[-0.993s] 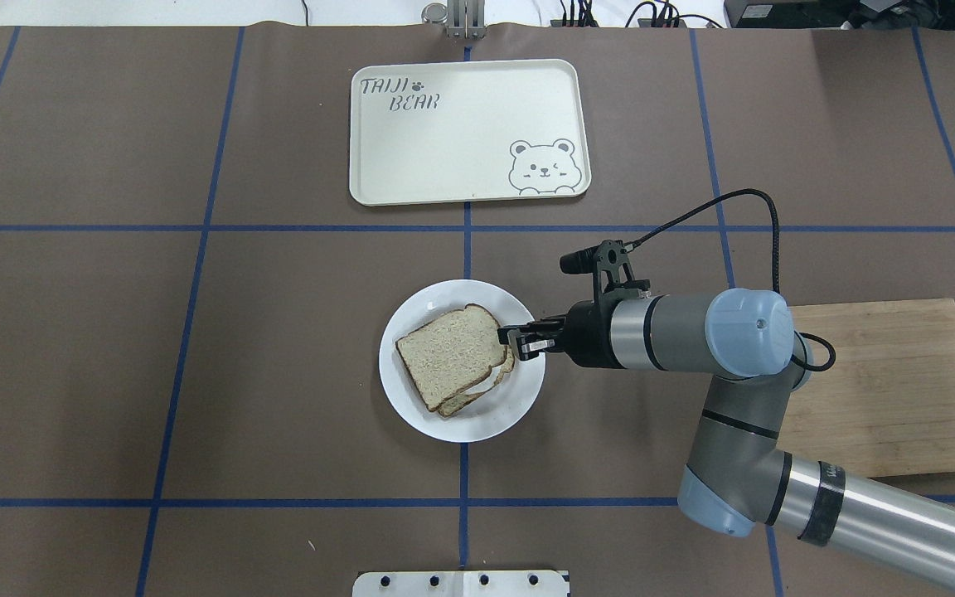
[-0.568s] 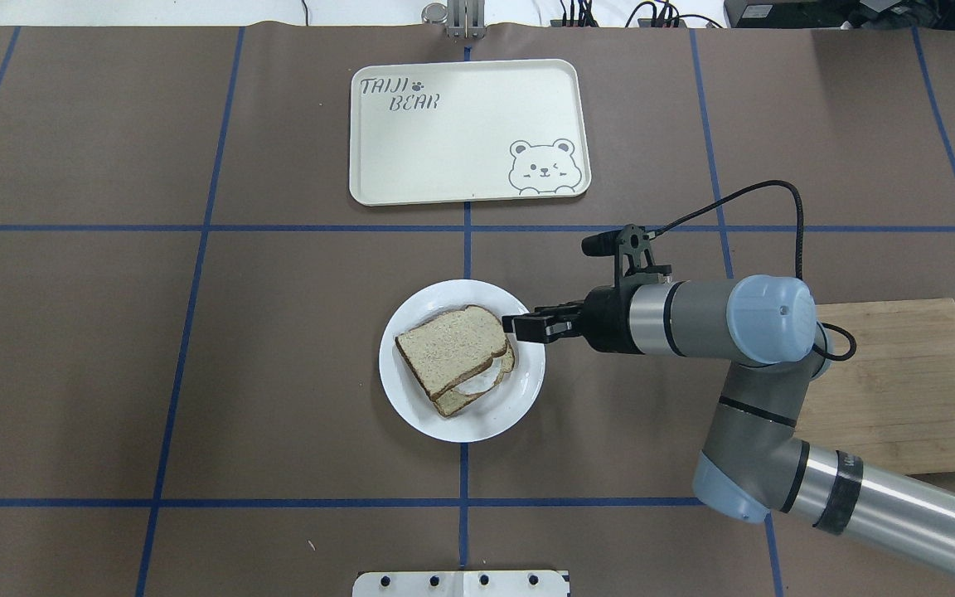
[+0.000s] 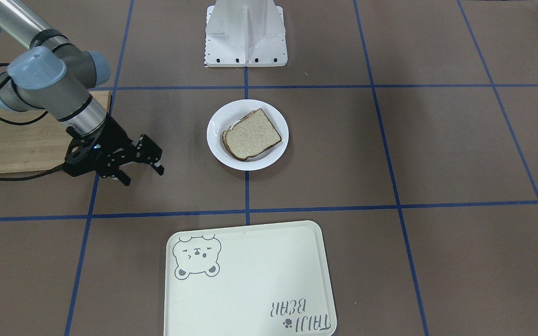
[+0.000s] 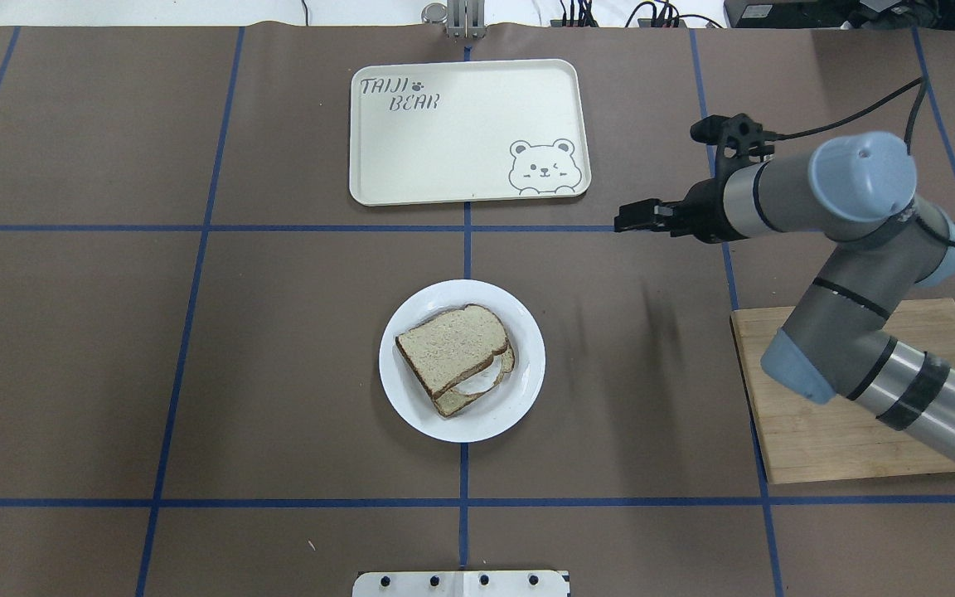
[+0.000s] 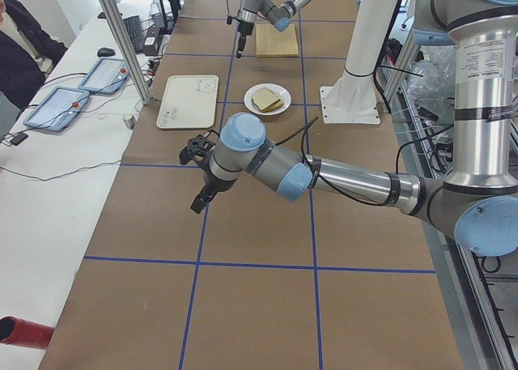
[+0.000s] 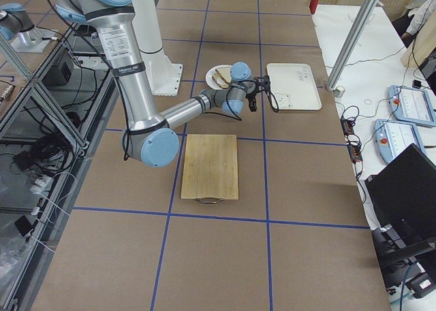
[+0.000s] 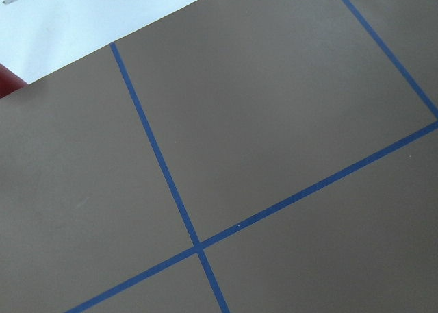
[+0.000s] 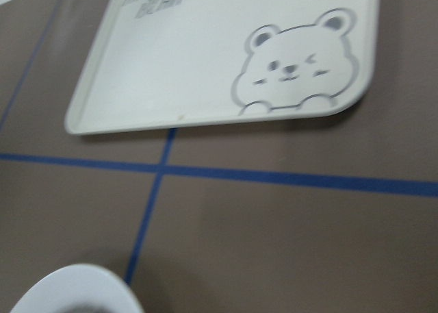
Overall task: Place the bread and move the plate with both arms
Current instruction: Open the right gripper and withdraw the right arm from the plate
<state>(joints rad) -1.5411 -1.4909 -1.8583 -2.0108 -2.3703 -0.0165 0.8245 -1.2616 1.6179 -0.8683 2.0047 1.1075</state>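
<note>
- Left gripper (image 5: 198, 202): far to the left of the plate (image 4: 519, 406), above the bare table (image 4: 113, 373). Only the side camera shows it, so I cannot tell whether its fingers are apart or together.
- Bread (image 4: 448, 348): on the plate, lying askew on a lower slice (image 4: 457, 404), with egg (image 4: 475, 385) showing between the two at the right.
- Tray (image 4: 461, 124): beyond the plate and apart from it.
- Right gripper (image 4: 625, 220): beyond and right of the plate, well apart from it, above the table. Its fingers are spread and hold nothing.
- Board (image 4: 817, 439): well right of the plate.
</note>
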